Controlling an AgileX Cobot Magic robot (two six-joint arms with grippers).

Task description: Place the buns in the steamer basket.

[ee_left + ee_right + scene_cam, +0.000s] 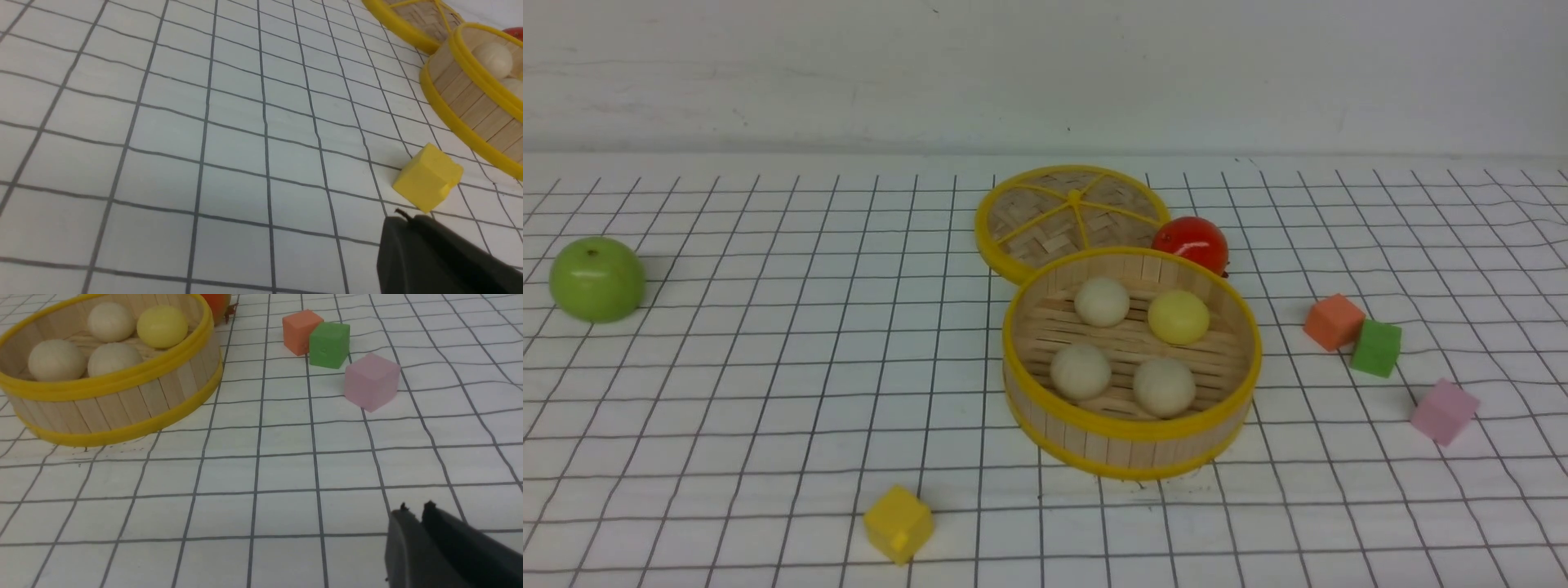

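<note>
Four buns [1164, 387] sit in the one basket [1127, 428], three cream and one pale yellow. Of the cream ones, two lie at the near side of its floor, one left and one right, and the third lies far left; the yellow one is far right. The basket stands upright on the gridded tabletop [768, 392], around the middle. There are two claws: the left claw [400, 214] has its tips together, nothing in them, near the single yellow cube [898, 523]; the right claw [416, 505] has its tips slightly apart, with nothing between them. Both are well apart from the buns, which lie on the far side of each claw, to the right of the left one and to the left of the right one. One lid [1045, 233] lies at the basket's far left, partly hidden behind it, and one tomato [1192, 243] is at its far right; whether the tomato touches the basket I cannot tell. Three more cubes are to the right of the basket: one orange [1334, 322], one green [1377, 348] just beside it, and one pink [1445, 412], nearer and further right. One green apple [597, 280] lies well to the left, on the far half.
</note>
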